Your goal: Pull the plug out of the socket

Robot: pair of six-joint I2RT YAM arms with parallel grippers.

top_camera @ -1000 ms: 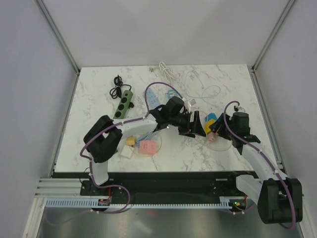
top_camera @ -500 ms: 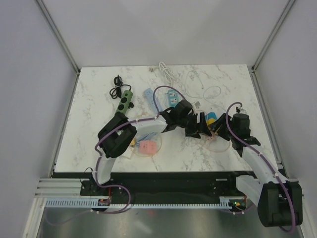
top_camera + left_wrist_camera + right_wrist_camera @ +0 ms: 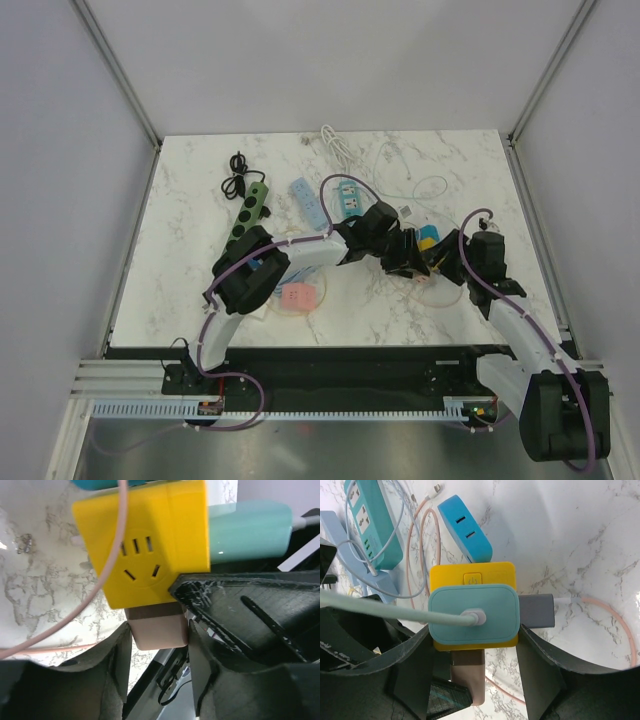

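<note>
Beige plug sits in the underside of a yellow socket cube, right of centre on the marble bench. In the right wrist view its long axis runs straight out of the cube and points down the frame, away from a blue adapter. The left tool clamps its 2 sides. The right tool grips the cube. A teal plug and a grey plug occupy 2 other faces.

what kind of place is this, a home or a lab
Probably a robot lab cell, not a home: a marble-look table boxed in by plain white panels, a left arm and right arm bolted at its near edge, and a green power strip among the props.
</note>
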